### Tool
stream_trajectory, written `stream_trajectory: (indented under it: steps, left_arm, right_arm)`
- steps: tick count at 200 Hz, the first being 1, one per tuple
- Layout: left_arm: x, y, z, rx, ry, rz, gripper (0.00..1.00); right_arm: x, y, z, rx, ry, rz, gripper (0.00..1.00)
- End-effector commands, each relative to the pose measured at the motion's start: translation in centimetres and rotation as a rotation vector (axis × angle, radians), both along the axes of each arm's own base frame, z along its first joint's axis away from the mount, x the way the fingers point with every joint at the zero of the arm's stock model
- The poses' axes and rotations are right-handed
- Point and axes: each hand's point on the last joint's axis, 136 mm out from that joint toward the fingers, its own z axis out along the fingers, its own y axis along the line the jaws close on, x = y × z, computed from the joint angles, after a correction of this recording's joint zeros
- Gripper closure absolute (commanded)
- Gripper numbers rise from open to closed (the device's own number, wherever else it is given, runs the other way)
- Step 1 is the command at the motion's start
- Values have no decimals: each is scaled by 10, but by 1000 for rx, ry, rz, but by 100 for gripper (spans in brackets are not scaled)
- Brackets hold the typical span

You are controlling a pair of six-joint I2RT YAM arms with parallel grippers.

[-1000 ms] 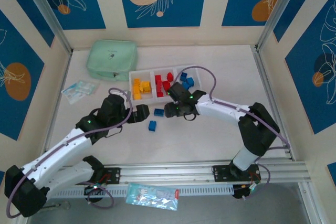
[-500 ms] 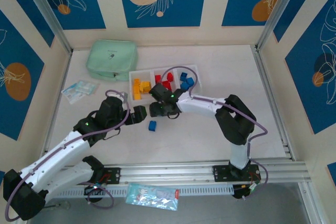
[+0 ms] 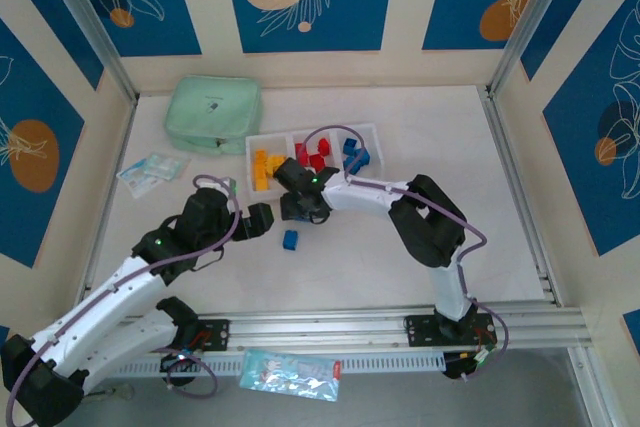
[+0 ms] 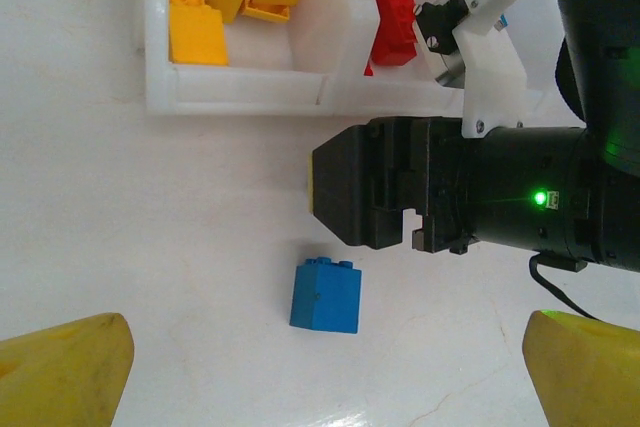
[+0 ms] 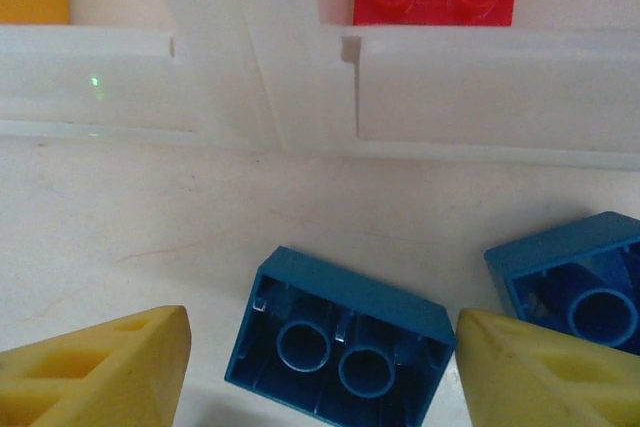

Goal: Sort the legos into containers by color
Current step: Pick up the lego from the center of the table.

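The white three-compartment tray (image 3: 283, 135) holds yellow legos (image 3: 265, 167), red legos (image 3: 315, 154) and blue legos (image 3: 355, 155), one color per compartment. A blue brick (image 3: 290, 239) lies on the table in front of it. My left gripper (image 4: 325, 377) is open just short of this brick (image 4: 326, 296), its yellow fingertips (image 4: 60, 372) wide apart. My right gripper (image 3: 298, 207) is low in front of the tray. In its wrist view an upside-down blue brick (image 5: 340, 342) lies between its open fingertips (image 5: 100, 367). A second blue brick (image 5: 580, 287) sits to the right.
A mint green pouch (image 3: 213, 114) lies left of the tray at the back. A small clear packet (image 3: 150, 172) is on the left of the table. The right gripper's black body (image 4: 400, 197) sits between the tray wall (image 4: 230, 87) and the loose blue brick.
My right gripper has swept left along the front of the tray and now covers the blue brick that lay there. The left arm has shifted slightly left.
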Motion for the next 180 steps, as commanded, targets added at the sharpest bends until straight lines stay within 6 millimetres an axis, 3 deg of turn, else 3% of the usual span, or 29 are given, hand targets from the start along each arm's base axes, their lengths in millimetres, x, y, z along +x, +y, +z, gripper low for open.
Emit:
stream_trajectory:
  steps: [1,36,79,132,180]
  left_arm:
    - [0,10,-3,28,-1,25,1]
    - [0,10,-3,27,2,26,1]
    - [1,8,-1,19,-2,22,1]
    - [0,-2,10,-23,3,-14,1]
    - [5,-22,21,-78,14,-74,1]
  right_arm:
    - [1,1,-3,-35,-1,-10,33]
    - [0,-1,-6,-49,1,-4,41]
    - [-4,1,5,-43,-18,17,48]
    - [-14,-6,43,9,-64,40,51]
    - [-11,-39,81,52,-112,4,51]
